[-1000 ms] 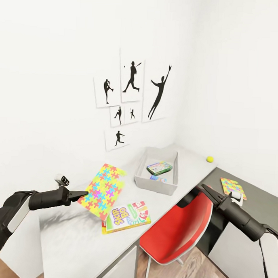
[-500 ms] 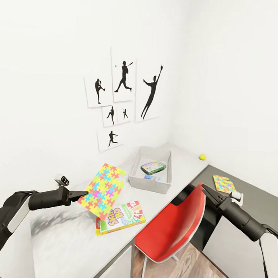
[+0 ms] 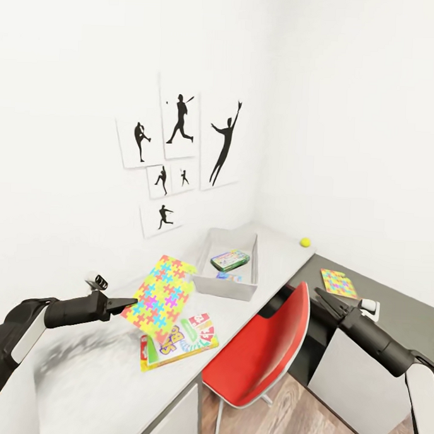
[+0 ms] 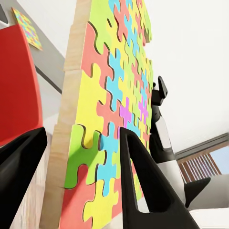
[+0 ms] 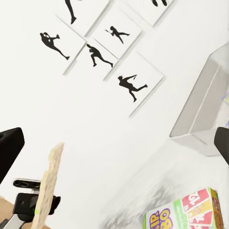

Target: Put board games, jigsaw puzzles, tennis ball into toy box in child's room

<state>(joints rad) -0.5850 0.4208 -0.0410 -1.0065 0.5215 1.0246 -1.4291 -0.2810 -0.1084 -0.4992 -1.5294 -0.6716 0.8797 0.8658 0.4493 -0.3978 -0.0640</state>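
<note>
While the left gripper (image 3: 130,301) clamps the jigsaw puzzle (image 3: 162,293) upright above the SKIP-BO box (image 3: 180,340), the right gripper (image 3: 316,298) hangs empty, jaws apart; farther back on the table (image 3: 102,389) sits the toy box (image 3: 230,265).

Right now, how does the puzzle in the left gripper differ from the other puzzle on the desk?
The held puzzle is off the desk, tilted up on edge between the left gripper's fingers; the second puzzle lies flat on the dark lower section, untouched. The held puzzle sits near the toy box, the second one beyond the red chair. Both carry the same multicoloured jigsaw pattern.
</note>
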